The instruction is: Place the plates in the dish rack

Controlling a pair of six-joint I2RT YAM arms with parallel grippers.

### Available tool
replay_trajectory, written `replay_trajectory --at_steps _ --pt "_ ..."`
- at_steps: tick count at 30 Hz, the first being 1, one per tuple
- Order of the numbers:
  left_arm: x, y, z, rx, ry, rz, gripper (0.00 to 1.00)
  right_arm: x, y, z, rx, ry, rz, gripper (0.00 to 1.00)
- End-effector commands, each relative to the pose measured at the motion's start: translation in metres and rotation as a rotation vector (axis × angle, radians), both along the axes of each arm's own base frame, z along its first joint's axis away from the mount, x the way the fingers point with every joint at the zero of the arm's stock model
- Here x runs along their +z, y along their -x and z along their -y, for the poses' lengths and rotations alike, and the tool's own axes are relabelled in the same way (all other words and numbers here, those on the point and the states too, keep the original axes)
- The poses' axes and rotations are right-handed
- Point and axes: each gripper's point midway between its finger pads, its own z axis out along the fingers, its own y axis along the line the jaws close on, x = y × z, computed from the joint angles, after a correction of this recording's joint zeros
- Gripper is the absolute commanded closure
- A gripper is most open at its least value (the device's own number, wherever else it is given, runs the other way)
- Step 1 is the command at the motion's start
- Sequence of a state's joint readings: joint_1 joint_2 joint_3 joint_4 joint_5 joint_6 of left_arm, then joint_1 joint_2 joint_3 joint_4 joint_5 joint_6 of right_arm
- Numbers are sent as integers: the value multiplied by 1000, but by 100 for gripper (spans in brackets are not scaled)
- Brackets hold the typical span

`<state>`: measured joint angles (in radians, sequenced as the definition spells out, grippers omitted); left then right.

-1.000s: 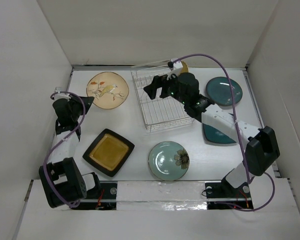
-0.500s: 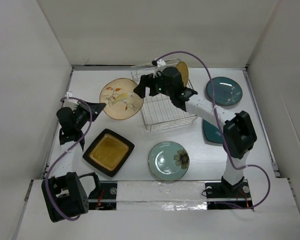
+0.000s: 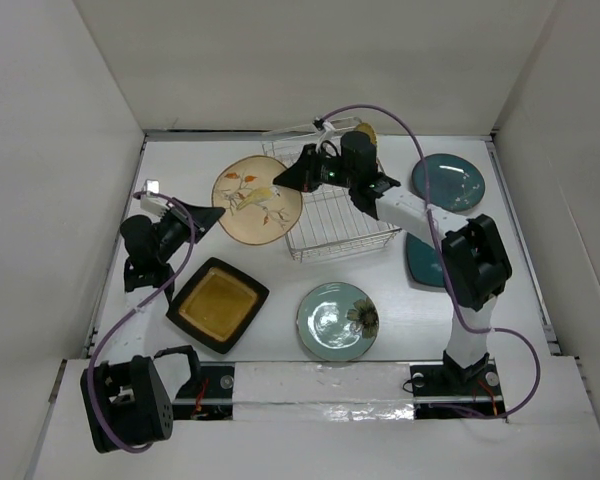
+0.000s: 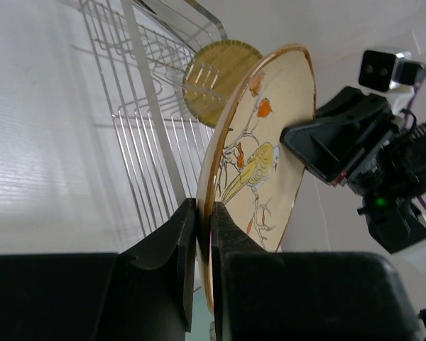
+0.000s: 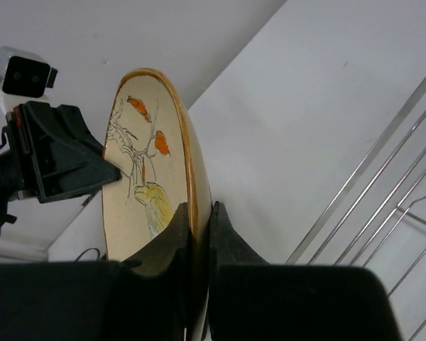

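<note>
**Two tools clamp one bird plate by the rack**

The left tool (image 4: 204, 213) is clenched on one rim of the cream bird plate (image 3: 257, 200). The right tool (image 5: 199, 217) pinches the opposite rim. The plate hangs tilted above the bench (image 3: 180, 160), at the left edge of the rack (image 3: 340, 225). A tan plate (image 3: 365, 133) stands upright in the rack's far corner. A mustard square plate (image 3: 218, 304), a pale green plate (image 3: 337, 320), a round teal plate (image 3: 448, 182) and a square teal plate (image 3: 423, 262) lie flat on the bench.

We see a white table (image 3: 185, 165) boxed in by plain white walls: a back panel (image 3: 310, 60) at 12 o'clock, a left panel (image 3: 40, 200) at 9 o'clock and a right panel (image 3: 570, 200) at 3 o'clock. At 6 o'clock a glossy white strip (image 3: 320, 385) runs along the near edge.
</note>
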<state>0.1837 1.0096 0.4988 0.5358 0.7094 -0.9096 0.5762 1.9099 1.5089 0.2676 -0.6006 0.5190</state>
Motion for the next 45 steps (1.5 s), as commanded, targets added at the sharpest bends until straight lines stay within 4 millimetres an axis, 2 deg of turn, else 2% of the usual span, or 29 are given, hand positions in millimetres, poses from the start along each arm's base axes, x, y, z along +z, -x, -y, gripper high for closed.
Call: replay_trajectory --at_steps 1,2,3,4,6,7,9,10,11,13,14,16,17,18,19,21,23,24,27,28,29,30,31,32,33,36,37,39,45 --pt "66 7 8 -45 -29 230 100 20 16 10 142 -90 35 100" --pt "63 7 8 -44 -33 212 100 24 13 16 120 -101 39 100" --pt "66 7 7 -39 -42 217 99 38 14 24 97 -127 43 100" --pt "69 8 7 -36 -69 238 76 40 13 31 78 -137 51 100" --pt "74 11 5 -23 -89 246 55 55 2 48 10 -158 64 100" --pt "81 12 2 2 -118 277 37 71 2 58 -18 -175 93 100" --pt "79 13 -4 39 -151 255 24 88 -14 81 -116 -185 123 100" --pt "89 15 -10 84 -176 278 15 100 -15 92 -152 -186 137 100" --pt "83 16 -11 96 -208 262 12 108 -26 104 -223 -187 151 100" --pt "89 21 -14 135 -239 283 9 116 -41 132 -329 -164 175 100" --pt "87 24 -11 130 -259 285 8 130 -50 147 -412 -163 203 100" --pt "91 32 1 109 -280 313 9 129 -64 168 -531 -83 227 100" --pt "89 35 6 92 -292 306 10 132 -79 188 -669 -45 242 100" --pt "89 40 20 41 -318 327 11 145 -88 202 -743 9 310 100" --pt "92 43 27 20 -329 341 12 138 -90 203 -783 72 305 100" --pt "87 49 43 -42 -357 342 12 134 -108 231 -951 192 338 100" --pt "80 60 62 -130 -372 342 14 139 -112 237 -1030 252 362 100" --pt "76 63 66 -152 -383 338 14 132 -120 243 -1058 312 375 100" --pt "60 72 71 -185 -428 330 16 147 -127 247 -1134 387 429 100" --pt "55 75 69 -179 -445 333 18 129 -133 243 -1125 460 409 100" --pt "49 78 67 -179 -456 321 20 145 -136 245 -1147 451 431 100" --pt "47 80 65 -174 -468 317 22 147 -137 246 -1157 515 459 100" --pt "50 83 61 -150 -482 335 27 133 -145 247 -1157 578 446 100" --pt "50 85 57 -135 -495 341 30 145 -146 244 -1169 579 468 100" --pt "52 86 54 -116 -503 350 33 144 -146 245 -1183 631 488 100" --pt "63 91 44 -48 -516 387 56 136 -155 251 -1210 706 499 100" --pt "67 92 41 -33 -515 397 71 133 -157 250 -1200 718 497 100" --pt "70 95 42 -40 -514 413 84 122 -162 248 -1187 756 494 100" --pt "71 96 44 -53 -513 419 86 102 -172 248 -1181 818 491 100"
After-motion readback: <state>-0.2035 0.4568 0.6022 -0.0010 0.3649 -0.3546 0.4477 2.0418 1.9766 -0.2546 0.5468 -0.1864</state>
